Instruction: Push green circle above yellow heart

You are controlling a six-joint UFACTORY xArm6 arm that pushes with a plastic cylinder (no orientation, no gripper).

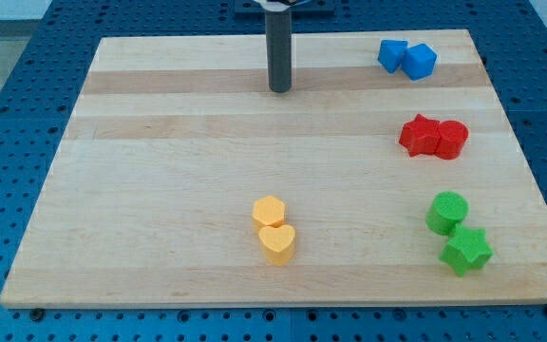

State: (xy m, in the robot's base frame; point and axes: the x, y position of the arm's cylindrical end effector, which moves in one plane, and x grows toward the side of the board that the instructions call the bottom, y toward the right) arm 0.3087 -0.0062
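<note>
The green circle (446,211) lies at the view's right, just above the green star (467,251) and touching it. The yellow heart (276,243) lies at the bottom centre, with the yellow hexagon (269,212) touching it from above. My tip (280,89) rests on the board at the top centre, far up and to the left of the green circle and well above the yellow pair.
Two blue blocks (406,59) sit together at the top right. A red star (420,134) and a red cylinder (451,139) touch each other at the right. The wooden board (160,190) lies on a blue perforated table.
</note>
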